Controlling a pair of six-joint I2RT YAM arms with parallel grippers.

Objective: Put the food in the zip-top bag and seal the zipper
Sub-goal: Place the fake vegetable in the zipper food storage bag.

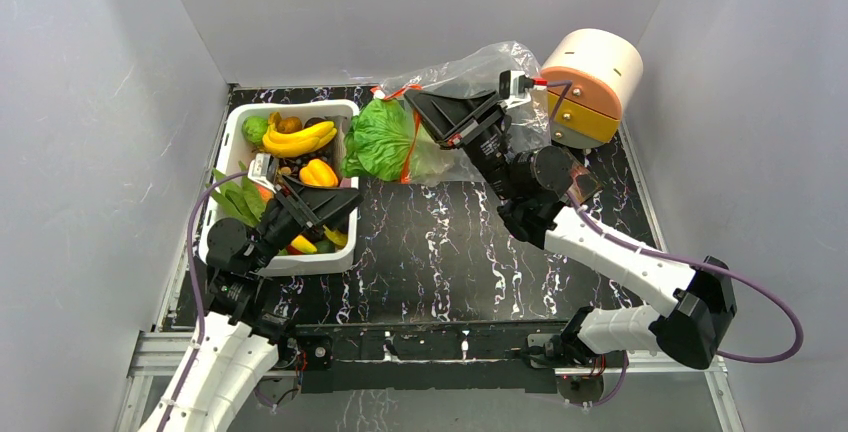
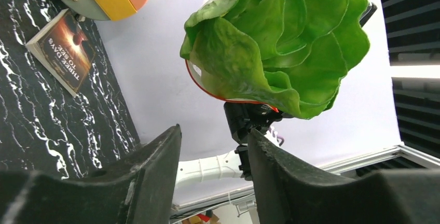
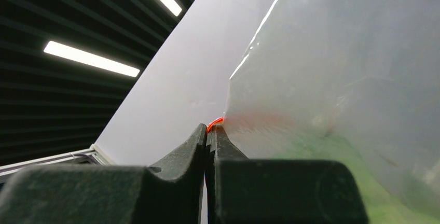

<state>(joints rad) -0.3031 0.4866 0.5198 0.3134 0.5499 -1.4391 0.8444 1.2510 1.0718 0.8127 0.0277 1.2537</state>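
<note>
Nearest the arm bases, the left gripper (image 1: 350, 207) hangs over the near right part of a white tub (image 1: 300, 106), its two fingers spread apart with nothing between them; the left wrist view shows only open air in that gap. Below and beside it the tub holds loose food: leafy greens (image 1: 232, 200) at the gripper's left, a yellow-orange pepper (image 1: 318, 172) just beyond its tips, and farther back a bunch of bananas (image 1: 298, 139) and a round green piece (image 1: 255, 129). The tub stands on a black marbled counter (image 1: 440, 242). Beyond and to the right of the left gripper, the lettuce (image 1: 380, 140) sits in the mouth of the zip-top bag (image 1: 480, 67), its frilled leaves facing the left gripper and paler green showing through the plastic behind. The red-orange zipper (image 3: 214, 122) curves around the lettuce's edge. The right gripper (image 1: 410, 95) reaches in from the right, just beyond the lettuce, with its fingers closed tight, pinching the zipper at the far edge of the bag's mouth and holding it up off the counter. The clear crinkly bag trails away behind that gripper. Past it, at the far right, lies a round peach, yellow and grey cylinder (image 1: 590, 77), and the left wrist view shows a small book (image 2: 62, 52) flat on the counter beside it.
</note>
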